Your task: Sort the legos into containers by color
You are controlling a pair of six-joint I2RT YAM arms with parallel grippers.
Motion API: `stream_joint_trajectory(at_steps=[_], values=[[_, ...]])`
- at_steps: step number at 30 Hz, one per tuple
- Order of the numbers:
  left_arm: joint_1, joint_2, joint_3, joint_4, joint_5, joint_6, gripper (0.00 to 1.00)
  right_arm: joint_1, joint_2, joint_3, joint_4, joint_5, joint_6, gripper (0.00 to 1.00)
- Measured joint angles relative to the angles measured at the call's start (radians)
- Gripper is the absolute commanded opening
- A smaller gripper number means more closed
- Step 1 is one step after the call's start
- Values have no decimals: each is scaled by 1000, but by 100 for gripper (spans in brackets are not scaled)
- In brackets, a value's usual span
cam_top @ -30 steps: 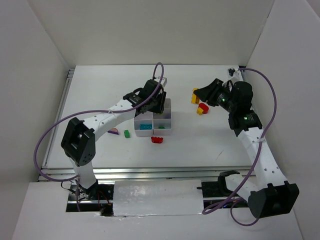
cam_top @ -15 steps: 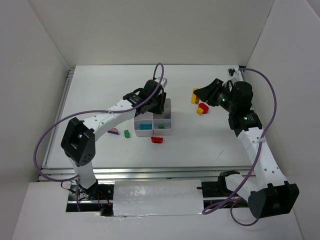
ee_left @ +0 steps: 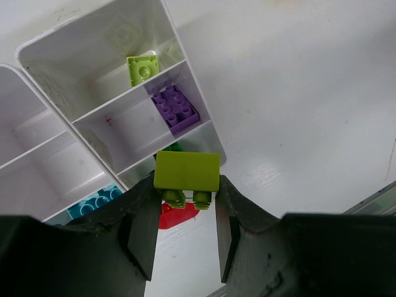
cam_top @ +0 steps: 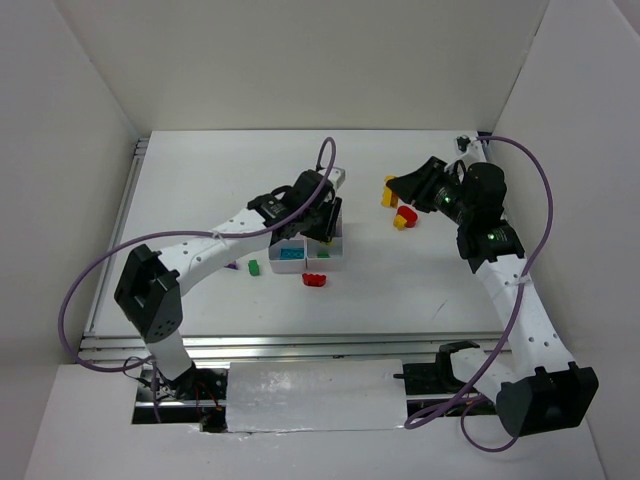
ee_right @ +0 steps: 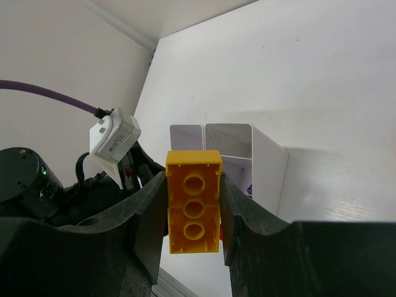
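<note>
Now left claw (ee_left: 185, 204), gripping green lego (ee_left: 187, 171), has shifted over containers (ee_left: 74, 68)

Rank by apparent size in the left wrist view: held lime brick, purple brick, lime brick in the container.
1. Held lime brick, though it is nearest the camera.
2. Purple brick.
3. Lime brick in the container.

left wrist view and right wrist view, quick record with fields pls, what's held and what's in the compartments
left gripper: shut on held lime brick
right gripper: shut on yellow brick
containers: white, open-topped compartments
end compartment: loose lime brick
next compartment: purple brick
other column: teal brick, partly hidden
outside, under the held one: red brick
</note>
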Motion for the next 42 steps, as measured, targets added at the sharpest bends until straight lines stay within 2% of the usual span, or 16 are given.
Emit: stream_joint_trajectory(at_steps=[20, 42], values=[[4, 0, 5, -79, 13, 0, 0, 0, 56, 11, 3, -1, -1, 0], [4, 40, 101, -159, -12, 3, 0, 0, 82, 51, -11, -1, -6, 0]])
